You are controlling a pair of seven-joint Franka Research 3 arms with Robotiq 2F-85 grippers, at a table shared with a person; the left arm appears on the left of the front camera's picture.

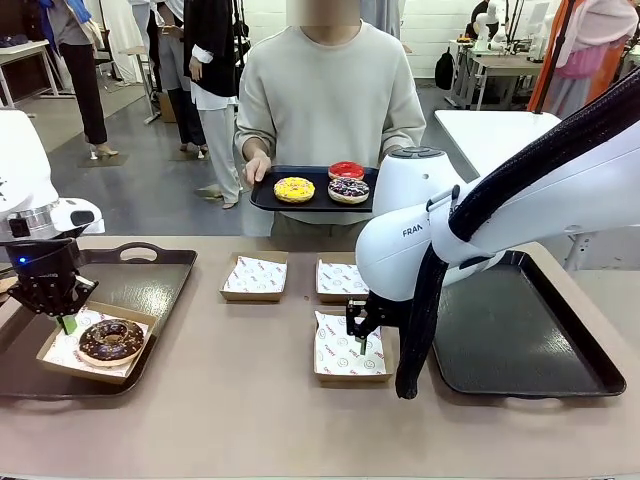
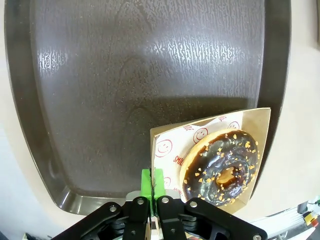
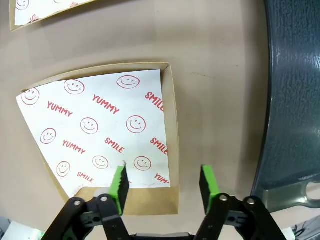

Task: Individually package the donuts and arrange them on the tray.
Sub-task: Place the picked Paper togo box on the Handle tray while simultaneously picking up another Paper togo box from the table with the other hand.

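My left gripper [image 2: 151,182] has its green pads pressed together, pinching the side wall of the donut box [image 2: 257,130]. The chocolate donut [image 2: 222,167] lies in that box just beside the pads, on smiley-printed paper [image 2: 167,147]. The box sits at the gripper's end of the left tray [image 2: 125,75], with one side overlapping the tray's rim. Beyond the gripper the tray's dark, grained floor stretches away, streaked with glare.

My right gripper [image 3: 163,182] has its pads apart and holds nothing. It straddles the side wall of the near box [image 3: 173,125] close to a corner, with one pad over the printed liner [image 3: 95,125] and the other over the desk [image 3: 215,50]. I cannot tell whether either pad touches. The desk is a matte tan surface with faint marks. Just beside the gripper on its outer side is the rim of the right tray [image 3: 295,100], dark and glossy.

Beyond this gripper two more lined boxes [image 1: 254,277] sit side by side on the desk. Past them a person stands at the far edge, one hand [image 1: 256,168] gripping a small tray [image 1: 262,197]. It carries the yellow donut [image 1: 294,189], the red donut [image 1: 346,170] and the purple donut [image 1: 348,189].

Behind is a grey floor, with other people standing and white tables farther back.
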